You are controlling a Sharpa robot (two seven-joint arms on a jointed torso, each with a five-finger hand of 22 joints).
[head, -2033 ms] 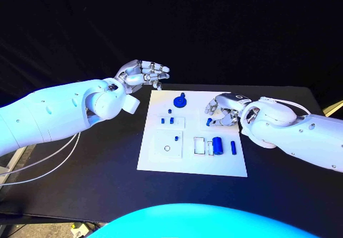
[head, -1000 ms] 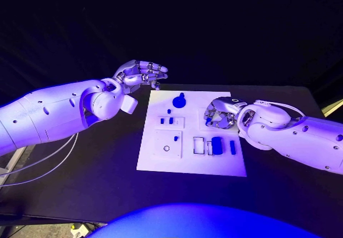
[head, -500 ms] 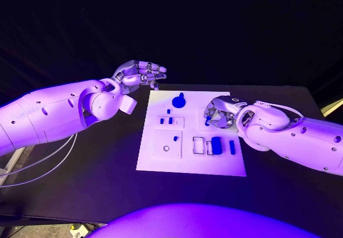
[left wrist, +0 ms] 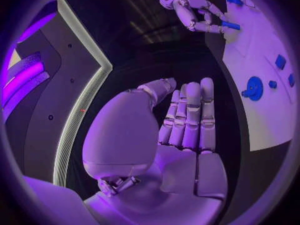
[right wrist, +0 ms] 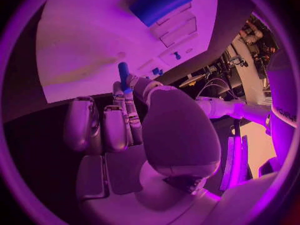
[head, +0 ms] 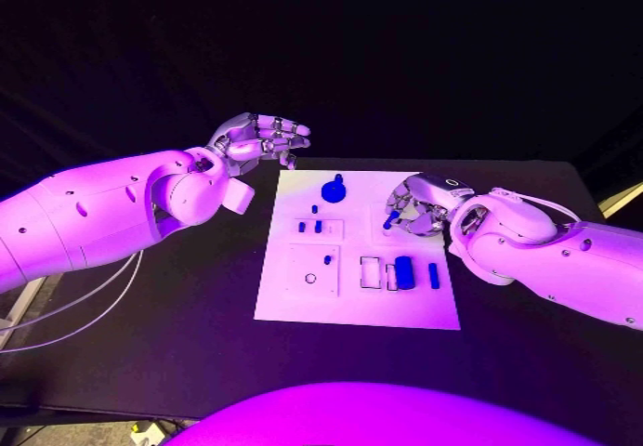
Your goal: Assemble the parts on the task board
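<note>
Blue, hard-looking plastic, by appearance light and stiff: judged easy to lift but apt to slip or twist between metal fingertips, so best taken near mid-length with the tip left free for seating. Nearest on the task board [head: 288, 302]: a chunky blue block [head: 403, 270] and a slim blue bar [head: 433, 272] lying by the white slots. Farther up, pinched between thumb and a finger of the right hand [head: 418, 209], a small blue peg [head: 388, 221], tilted, just above the board's right side; remaining fingers curled in alongside. Same pinch plain from the right wrist [right wrist: 123, 71], peg end poking past the fingertips. Beyond, a round blue knob [head: 333, 190] near the board's far edge. Farthest, off the board's far left corner, left hand [head: 260, 139]: fingers curled loosely, holding nothing, touching nothing.
</note>
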